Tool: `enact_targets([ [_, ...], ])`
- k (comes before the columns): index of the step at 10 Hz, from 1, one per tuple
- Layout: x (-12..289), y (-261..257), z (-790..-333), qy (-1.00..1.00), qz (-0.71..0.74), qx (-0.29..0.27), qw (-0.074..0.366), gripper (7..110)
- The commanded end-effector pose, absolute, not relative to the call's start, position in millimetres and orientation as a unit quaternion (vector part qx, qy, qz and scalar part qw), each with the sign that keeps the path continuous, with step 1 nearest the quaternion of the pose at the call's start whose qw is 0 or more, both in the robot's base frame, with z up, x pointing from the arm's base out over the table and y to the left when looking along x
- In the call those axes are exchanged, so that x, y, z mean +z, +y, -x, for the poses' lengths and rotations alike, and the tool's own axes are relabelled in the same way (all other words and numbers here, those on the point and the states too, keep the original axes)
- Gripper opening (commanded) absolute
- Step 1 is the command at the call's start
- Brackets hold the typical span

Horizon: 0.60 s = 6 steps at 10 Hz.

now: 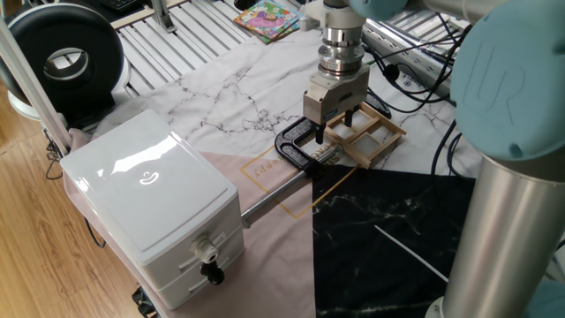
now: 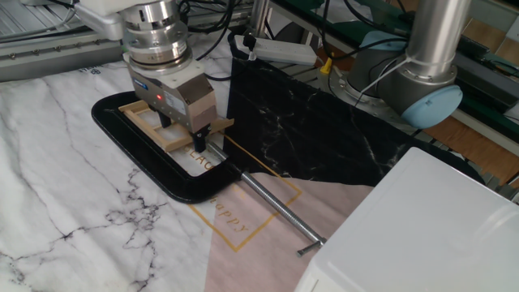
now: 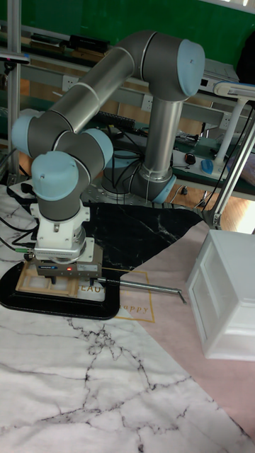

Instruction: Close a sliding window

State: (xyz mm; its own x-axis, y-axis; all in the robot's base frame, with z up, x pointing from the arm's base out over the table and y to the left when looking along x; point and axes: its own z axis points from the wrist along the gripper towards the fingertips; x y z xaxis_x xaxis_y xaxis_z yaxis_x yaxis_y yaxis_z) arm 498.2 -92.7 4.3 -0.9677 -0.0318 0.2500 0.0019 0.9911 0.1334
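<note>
The sliding window lies flat on the marble mat: a tan wooden frame lying across a black G-clamp. The window sits toward one end of the clamp, so the printed mat shows through the other end. My gripper (image 1: 335,124) (image 2: 181,133) (image 3: 71,281) points straight down on the window, open. One finger (image 2: 165,120) stands in a pane of the window. The other finger (image 2: 197,144) is down in the clamp's open part, just past the window's end rail.
A big white drawer box (image 1: 154,208) (image 3: 223,290) stands near the table edge. A thin metal rod (image 2: 272,207) runs from the clamp toward it. A black marble mat (image 2: 308,122) borders the window. A round black fan (image 1: 66,57) and a colourful book (image 1: 267,18) lie farther off.
</note>
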Motion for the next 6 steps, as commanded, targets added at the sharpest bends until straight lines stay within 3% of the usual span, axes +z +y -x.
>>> enact_targets([
  [1, 3.9, -92.6, -499.7, -0.989, -0.003, -0.071, 0.129, 88],
  [6, 0.5, -98.2, -504.2, -0.99, -0.009, -0.062, 0.125, 88],
])
